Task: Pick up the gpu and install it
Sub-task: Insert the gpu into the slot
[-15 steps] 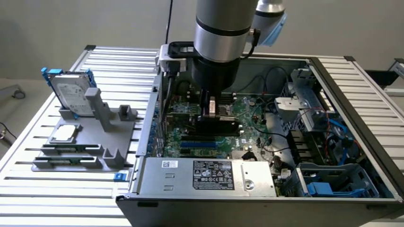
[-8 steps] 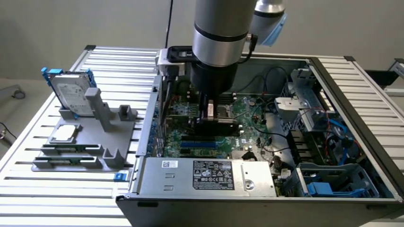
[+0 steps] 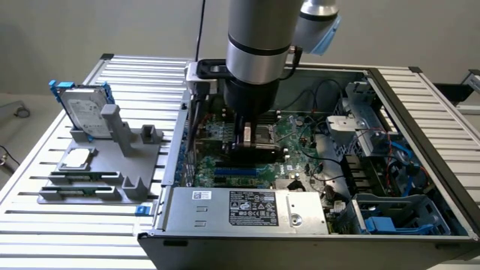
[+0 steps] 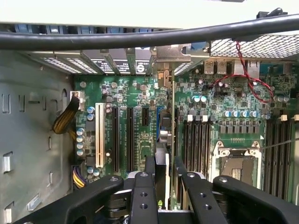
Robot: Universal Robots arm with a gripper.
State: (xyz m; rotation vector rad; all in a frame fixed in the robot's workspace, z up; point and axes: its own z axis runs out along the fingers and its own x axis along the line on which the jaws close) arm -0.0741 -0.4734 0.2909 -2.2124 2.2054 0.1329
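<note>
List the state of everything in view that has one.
gripper, shut on the gpu.
gpu, held on edge over the motherboard slots.
case, side open.
hard drive, upright in the fixture.
cpu, flat on the fixture.

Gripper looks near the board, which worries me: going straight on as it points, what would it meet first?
Likely the expansion slots, through the gpu that the gripper holds; the gap between them is unclear.

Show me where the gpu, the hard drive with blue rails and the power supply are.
gpu (image 4: 162, 162): wrist view, its black cooler.
hard drive (image 3: 82, 111): exterior view, its silver face.
power supply (image 3: 244, 208): exterior view, its labelled top.
</note>
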